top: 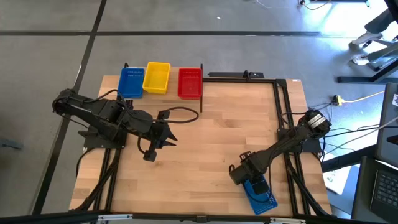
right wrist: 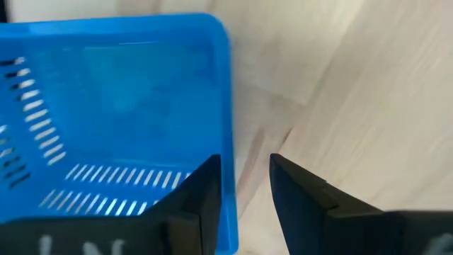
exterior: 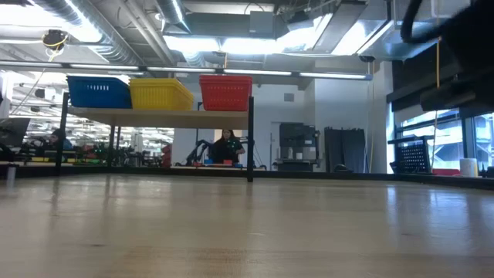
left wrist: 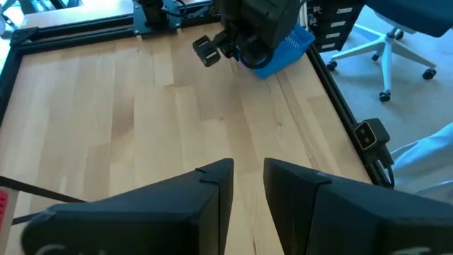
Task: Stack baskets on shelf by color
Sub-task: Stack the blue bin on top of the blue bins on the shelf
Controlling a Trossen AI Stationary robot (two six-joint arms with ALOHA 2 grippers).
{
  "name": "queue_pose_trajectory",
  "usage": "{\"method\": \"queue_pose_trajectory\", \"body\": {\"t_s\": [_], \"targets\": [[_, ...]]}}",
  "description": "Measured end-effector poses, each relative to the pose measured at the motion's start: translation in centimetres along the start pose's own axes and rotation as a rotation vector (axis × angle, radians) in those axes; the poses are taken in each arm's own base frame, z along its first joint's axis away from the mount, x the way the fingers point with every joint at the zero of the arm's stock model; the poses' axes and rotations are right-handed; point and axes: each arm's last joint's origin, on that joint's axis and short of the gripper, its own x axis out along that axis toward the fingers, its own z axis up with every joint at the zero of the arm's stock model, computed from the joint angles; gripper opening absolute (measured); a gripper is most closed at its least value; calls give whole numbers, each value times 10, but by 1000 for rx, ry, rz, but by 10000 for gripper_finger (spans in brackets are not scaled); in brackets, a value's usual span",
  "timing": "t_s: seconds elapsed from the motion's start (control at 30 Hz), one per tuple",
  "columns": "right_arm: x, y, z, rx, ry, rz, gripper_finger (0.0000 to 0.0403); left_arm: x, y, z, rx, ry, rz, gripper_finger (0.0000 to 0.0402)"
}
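A blue basket (top: 261, 196) rests on its base near the table's near right corner; the left wrist view shows this blue basket (left wrist: 290, 48) too. My right gripper (top: 250, 182) is over its far end, open, its fingers (right wrist: 198, 205) astride one wall. The shelf (exterior: 154, 117) stands at the far edge and carries blue (top: 131, 82), yellow (top: 157, 78) and red (top: 189, 83) baskets side by side. How many are nested in each I cannot tell. My left gripper (top: 150, 155) hovers left of the table's middle, open by a narrow gap (left wrist: 248, 173). My right gripper comes from above at the blue basket's side wall (right wrist: 226, 142), one finger inside and one outside. Bare table shows between the outer finger (right wrist: 304, 205) and the wall. Whether the inner finger touches the wall I cannot tell. The basket sits flat on the table.
Black frame rails (top: 280, 106) run along the table's far and right edges. A black cable (top: 183, 112) loops from the left arm. Bare wood (top: 217, 137) lies between the arms. A person (exterior: 225, 147) sits in the room behind, and an office chair (left wrist: 386, 49) stands beyond the table.
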Motion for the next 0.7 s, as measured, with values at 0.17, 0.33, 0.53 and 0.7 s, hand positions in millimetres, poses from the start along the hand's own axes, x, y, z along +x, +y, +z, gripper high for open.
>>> {"method": "queue_pose_trajectory", "body": {"t_s": [0.17, 0.33, 0.53, 0.7], "targets": [[15, -5, -6, 116, 13, -3, 117, 0, 0, 0, -25, -1, 1, 71], [23, -7, -8, 124, -5, 10, 117, 0, 0, 0, -27, -1, 7, 69], [23, -7, -2, 117, -58, 19, 117, 0, 1, 0, -38, -3, 31, 72], [22, -9, 2, 148, -93, 32, 74, 0, 1, 0, -53, -3, 31, 69]]}}
